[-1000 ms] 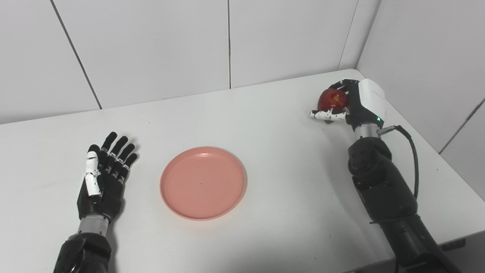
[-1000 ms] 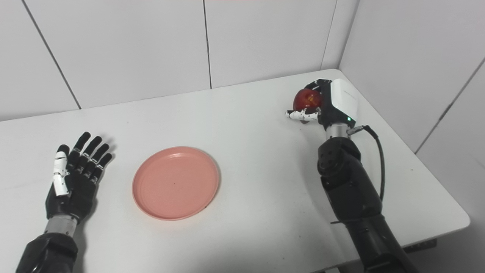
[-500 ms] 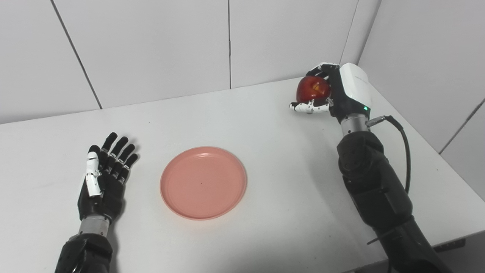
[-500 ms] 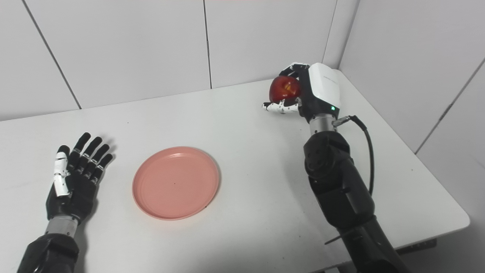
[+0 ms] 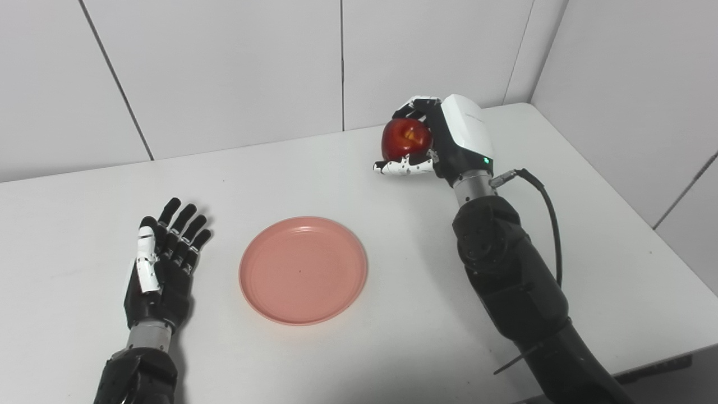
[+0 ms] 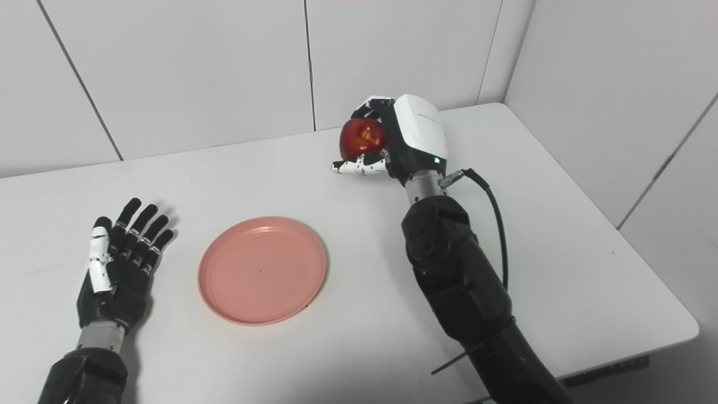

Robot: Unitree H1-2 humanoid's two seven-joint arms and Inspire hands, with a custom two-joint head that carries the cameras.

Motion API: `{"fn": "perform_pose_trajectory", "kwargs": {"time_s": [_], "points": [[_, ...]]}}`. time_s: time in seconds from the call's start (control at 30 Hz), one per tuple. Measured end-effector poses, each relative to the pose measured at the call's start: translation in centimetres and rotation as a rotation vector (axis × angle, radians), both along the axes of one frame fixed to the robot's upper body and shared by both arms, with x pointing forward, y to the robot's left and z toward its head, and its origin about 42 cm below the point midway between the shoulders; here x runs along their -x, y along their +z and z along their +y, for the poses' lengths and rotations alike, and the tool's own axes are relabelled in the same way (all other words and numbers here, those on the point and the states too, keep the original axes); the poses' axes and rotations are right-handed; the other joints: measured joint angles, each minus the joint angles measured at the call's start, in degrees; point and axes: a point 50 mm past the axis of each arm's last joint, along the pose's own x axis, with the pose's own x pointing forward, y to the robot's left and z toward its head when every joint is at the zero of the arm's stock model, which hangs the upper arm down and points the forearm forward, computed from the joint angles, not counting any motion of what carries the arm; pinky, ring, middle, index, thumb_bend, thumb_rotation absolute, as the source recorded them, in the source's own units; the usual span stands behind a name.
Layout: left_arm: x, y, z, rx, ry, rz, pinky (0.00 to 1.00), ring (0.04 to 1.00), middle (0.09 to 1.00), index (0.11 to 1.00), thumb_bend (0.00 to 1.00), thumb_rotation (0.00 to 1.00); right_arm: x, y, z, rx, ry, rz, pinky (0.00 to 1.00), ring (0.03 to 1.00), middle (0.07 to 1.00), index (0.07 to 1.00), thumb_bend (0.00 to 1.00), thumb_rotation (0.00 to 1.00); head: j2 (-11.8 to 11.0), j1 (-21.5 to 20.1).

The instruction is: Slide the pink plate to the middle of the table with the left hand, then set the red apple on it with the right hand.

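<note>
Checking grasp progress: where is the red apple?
The red apple sits in the right hand, above the table's far side, right of and beyond the pink plate.

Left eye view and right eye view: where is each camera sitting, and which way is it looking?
Left eye view: on the robot's head, looking down at the white table; both arms enter from below.
Right eye view: beside it, slightly rightward, same downward look, same arms.
Both show the round pink plate, the open left hand, and the right hand holding the shiny red apple.
</note>
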Motion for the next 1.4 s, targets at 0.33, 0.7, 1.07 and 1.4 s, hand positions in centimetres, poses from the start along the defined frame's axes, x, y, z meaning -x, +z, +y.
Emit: {"fn": "perform_pose_trajectory", "kwargs": {"time_s": [0.33, 0.7, 1.07, 1.4], "points": [[0.2, 0.3, -1.6, -0.01, 0.026, 0.012, 0.87, 0.866, 0.875, 0.861, 0.38, 1.0, -0.1, 0.4, 5.3, -0.024, 0.116, -0.019, 0.25, 0.336, 0.424, 0.484, 0.52, 0.13, 0.53, 5.09], [0.4, 0.4, -3.0, -0.002, 0.025, 0.024, 0.87, 0.867, 0.876, 0.858, 0.38, 1.0, 0.4, -0.4, 9.9, -0.04, 0.241, 0.014, 0.21, 0.297, 0.398, 0.485, 0.52, 0.13, 1.32, 10.9], [0.4, 0.6, -3.4, 0.02, 0.056, 0.041, 0.86, 0.86, 0.866, 0.85, 0.38, 1.0, 1.6, -3.0, 11.7, -0.029, 0.312, 0.096, 0.21, 0.293, 0.393, 0.485, 0.52, 0.13, 2.2, 14.07], [0.2, 0.8, -3.3, 0.02, 0.085, 0.053, 0.85, 0.854, 0.859, 0.842, 0.38, 1.0, 2.3, -4.5, 12.3, -0.02, 0.355, 0.15, 0.23, 0.31, 0.409, 0.486, 0.52, 0.13, 2.99, 15.47]]}}
